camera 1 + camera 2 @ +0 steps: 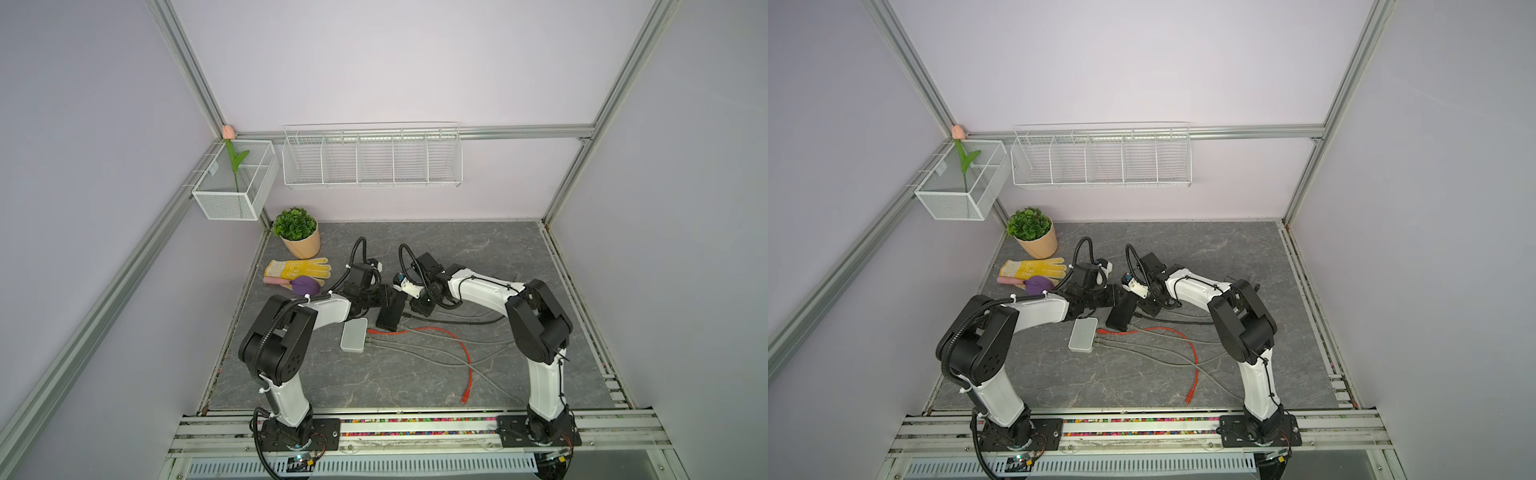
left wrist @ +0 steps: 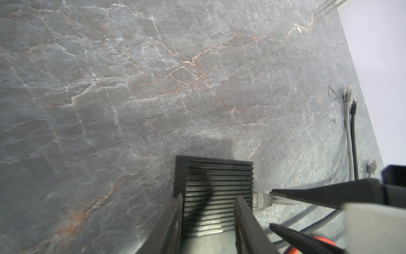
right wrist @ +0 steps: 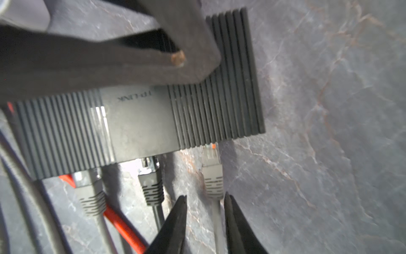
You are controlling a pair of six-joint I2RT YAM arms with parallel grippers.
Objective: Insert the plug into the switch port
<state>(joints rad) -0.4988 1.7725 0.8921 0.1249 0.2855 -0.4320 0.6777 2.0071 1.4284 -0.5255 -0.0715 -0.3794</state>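
Right gripper (image 3: 205, 195): its fingertips are at the bottom centre of the right wrist view. Jaws apart, straddling the grey cable (image 3: 217, 220) just behind the plug (image 3: 211, 173).
Plug: clear tip meets the port face of the switch (image 3: 140, 123), at the port closest to the switch's end. Depth of seating not readable.
Only this view shows the port face, where two more plugs (image 3: 151, 187) sit.
Left gripper (image 2: 209, 196): the left wrist view shows its fingers spread over the switch's ribbed top. Pinching or only resting, cannot tell.
That view alone shows loose plugs (image 2: 347, 93) near the edge of the table (image 2: 131, 88).
Both top views hide all fingertips under the wrists. They add:
- white box (image 1: 353, 335) at 7 o'clock of the switch
- red cable (image 1: 465, 353) at 5 o'clock
- glove (image 1: 297, 268) at 10 o'clock
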